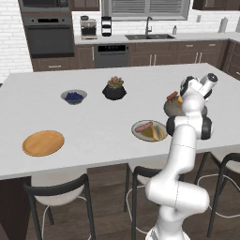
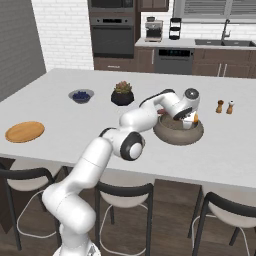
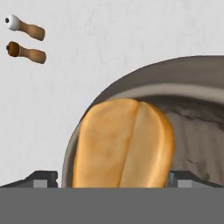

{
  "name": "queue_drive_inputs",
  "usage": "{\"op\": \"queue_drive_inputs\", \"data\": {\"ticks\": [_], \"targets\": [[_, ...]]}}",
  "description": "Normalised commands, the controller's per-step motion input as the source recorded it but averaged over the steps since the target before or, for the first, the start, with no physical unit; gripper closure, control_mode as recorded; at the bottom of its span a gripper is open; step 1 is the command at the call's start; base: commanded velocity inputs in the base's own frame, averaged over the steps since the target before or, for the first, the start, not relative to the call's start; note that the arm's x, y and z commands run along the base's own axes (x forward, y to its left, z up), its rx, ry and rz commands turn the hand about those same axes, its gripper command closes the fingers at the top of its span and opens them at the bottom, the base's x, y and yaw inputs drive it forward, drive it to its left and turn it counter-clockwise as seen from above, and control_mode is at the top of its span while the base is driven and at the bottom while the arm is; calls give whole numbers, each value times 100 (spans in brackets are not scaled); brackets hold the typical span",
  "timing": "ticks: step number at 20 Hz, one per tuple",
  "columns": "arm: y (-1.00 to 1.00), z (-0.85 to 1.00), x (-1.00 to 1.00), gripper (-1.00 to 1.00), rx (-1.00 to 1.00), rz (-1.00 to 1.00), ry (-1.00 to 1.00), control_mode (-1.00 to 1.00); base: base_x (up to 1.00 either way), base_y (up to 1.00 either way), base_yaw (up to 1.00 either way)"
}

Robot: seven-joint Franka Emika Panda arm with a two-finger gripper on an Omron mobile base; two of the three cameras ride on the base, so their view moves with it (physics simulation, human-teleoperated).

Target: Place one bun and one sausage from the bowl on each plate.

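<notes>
- Fingers (image 3: 112, 179): in the hand view they stand apart, one dark tip at each side of a bun (image 3: 124, 144); whether the tips press on it cannot be told.
- Bun: golden, split lengthwise, between the fingers, leaning on the inner wall of the bowl (image 3: 175, 74).
- Bowl (image 2: 178, 132): wide, tan-grey, on the white desk (image 1: 93, 131), directly under the fingers; a sausage (image 1: 172, 96) shows at its rim in the left base view.
- Pale grey plate (image 1: 149, 130): just beside the bowl, on the near side; it carries one sausage and one bun.
- Wooden plate (image 1: 43, 142): well apart from the fingers, near the desk's front edge.
- Two shakers (image 3: 26, 40): on the desk beyond the bowl, side by side.
- Black plant pot (image 2: 122, 95) and small berry bowl (image 2: 81, 95): further along the desk, apart from the fingers.
</notes>
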Motion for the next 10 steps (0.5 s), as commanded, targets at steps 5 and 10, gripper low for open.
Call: {"op": "queue_drive_inputs", "data": {"ticks": [5, 10], "targets": [[0, -11, 0, -100, 0, 0, 0, -100, 0, 0, 0], [0, 0, 0, -100, 0, 0, 0, -100, 0, 0, 0]]}}
